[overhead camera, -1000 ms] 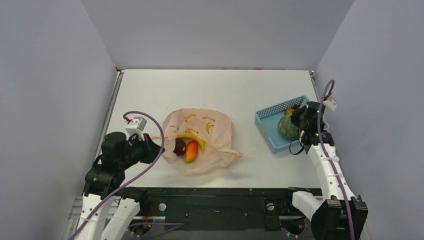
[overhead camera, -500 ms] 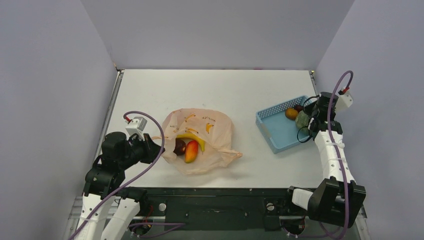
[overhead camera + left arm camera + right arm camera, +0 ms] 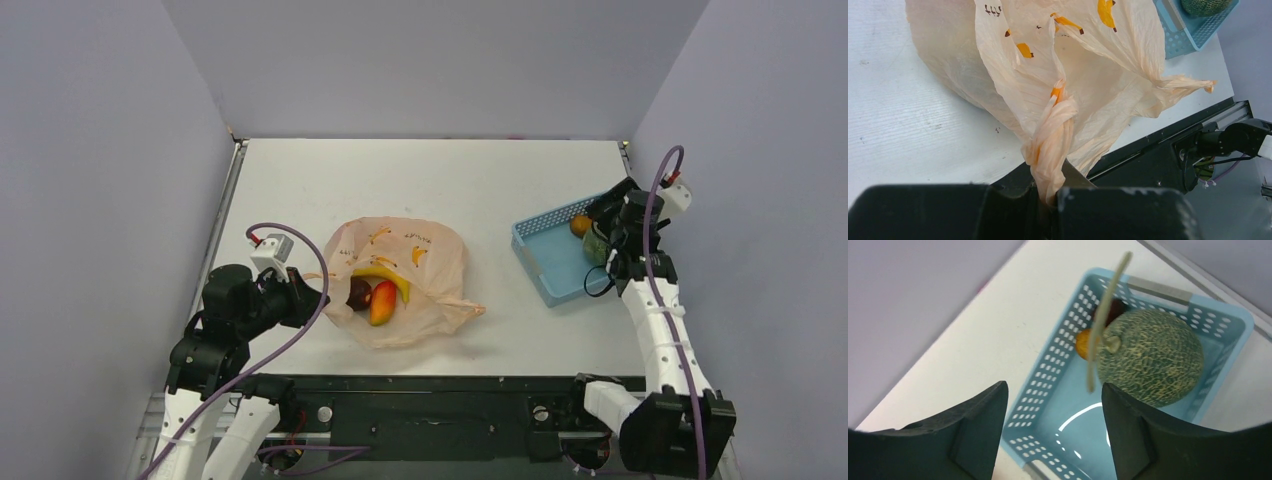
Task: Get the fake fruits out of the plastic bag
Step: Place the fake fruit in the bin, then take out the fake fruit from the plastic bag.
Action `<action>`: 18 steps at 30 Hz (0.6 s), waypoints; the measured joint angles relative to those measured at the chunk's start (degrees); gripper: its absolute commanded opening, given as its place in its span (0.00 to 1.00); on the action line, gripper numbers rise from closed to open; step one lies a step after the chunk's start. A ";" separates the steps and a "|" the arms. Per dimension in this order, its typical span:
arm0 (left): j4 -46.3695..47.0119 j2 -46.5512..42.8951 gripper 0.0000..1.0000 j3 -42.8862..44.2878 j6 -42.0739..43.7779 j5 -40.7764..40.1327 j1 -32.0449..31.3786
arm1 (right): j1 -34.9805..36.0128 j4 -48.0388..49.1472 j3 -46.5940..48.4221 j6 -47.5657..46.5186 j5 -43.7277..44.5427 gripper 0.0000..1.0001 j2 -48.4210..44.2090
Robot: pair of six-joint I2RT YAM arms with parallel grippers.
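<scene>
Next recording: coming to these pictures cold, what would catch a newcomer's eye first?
A translucent peach-orange plastic bag printed with bananas sprawls in the middle of the white table, its twisted handle pinched in the left fingers. A yellow banana, a red-yellow mango and a dark maroon fruit show at its mouth. At the right edge, a netted green melon sits in a light blue perforated basket below the open right fingers.

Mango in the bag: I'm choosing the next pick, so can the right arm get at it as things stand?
Probably yes. The right gripper is open and empty above the basket, the left gripper holds the plastic bag by its handle, and the mango lies uncovered at the bag's open mouth.
</scene>
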 measured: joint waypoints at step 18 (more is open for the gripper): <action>0.04 -0.07 0.00 -0.02 0.00 -0.02 -0.02 | 38.60 1.49 1.99 -13.25 -1.95 0.63 -8.79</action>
